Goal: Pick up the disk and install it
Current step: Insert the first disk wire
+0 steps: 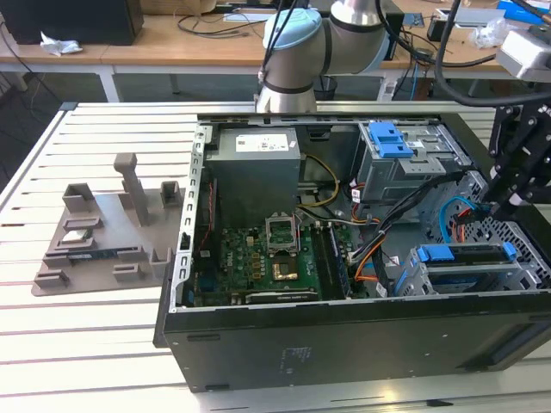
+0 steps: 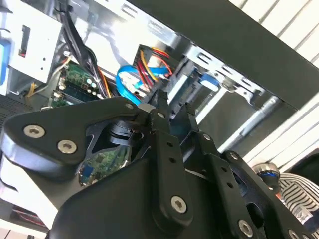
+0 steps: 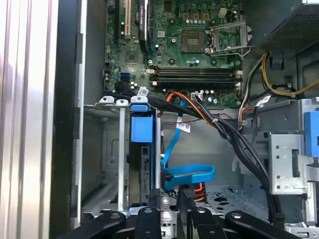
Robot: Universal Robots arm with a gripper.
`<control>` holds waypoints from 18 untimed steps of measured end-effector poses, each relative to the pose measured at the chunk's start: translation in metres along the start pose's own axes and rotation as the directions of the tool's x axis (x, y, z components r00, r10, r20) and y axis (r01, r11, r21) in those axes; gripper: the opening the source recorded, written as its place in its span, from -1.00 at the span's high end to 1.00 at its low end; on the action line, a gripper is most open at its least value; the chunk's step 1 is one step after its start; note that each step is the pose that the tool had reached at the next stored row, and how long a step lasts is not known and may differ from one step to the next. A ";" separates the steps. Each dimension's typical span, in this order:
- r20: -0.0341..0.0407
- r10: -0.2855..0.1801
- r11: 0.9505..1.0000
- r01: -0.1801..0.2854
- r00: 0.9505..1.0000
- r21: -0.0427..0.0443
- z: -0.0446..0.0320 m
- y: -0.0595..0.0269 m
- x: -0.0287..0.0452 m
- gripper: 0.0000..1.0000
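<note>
One disk (image 1: 469, 255) already sits in the lower drive cage (image 1: 405, 280) of the open computer case (image 1: 344, 344). The pincer (image 3: 169, 195) hovers just above, fingers seemingly slightly apart and gripping nothing. Installation looks nearly finished.

Blue cable (image 3: 194, 173), black wire bundle (image 3: 234, 137) across case floor (image 3: 219, 159) before end effector (image 3: 168, 195)

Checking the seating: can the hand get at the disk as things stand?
Probably yes. The disk stands in the metal cage with its blue edge uncovered, and the hand is close by; the blue cable loops beside it, not across.
</note>
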State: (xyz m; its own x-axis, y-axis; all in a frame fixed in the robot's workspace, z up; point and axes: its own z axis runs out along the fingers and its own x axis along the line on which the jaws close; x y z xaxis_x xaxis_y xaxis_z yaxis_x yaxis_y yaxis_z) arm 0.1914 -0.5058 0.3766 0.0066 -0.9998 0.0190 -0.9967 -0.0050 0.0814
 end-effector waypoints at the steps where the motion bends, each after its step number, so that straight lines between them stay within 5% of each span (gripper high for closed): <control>1: 0.000 0.000 1.000 0.000 1.000 0.000 0.0012 -0.0002 -0.0053 0.40; 11: 0.001 0.017 1.000 -0.017 1.000 0.000 0.0169 -0.0047 -0.0088 0.40; 16: 0.001 0.017 1.000 -0.017 1.000 0.000 0.0172 -0.0047 -0.0088 0.40; 18: 0.001 0.017 1.000 -0.017 1.000 0.000 0.0174 -0.0047 -0.0088 0.56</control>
State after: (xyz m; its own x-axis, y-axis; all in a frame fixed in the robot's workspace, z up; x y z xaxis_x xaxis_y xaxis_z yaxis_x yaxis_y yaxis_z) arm 0.1946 -0.4973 0.3587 -0.0103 -0.9998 0.0190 -0.9966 0.0118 0.0814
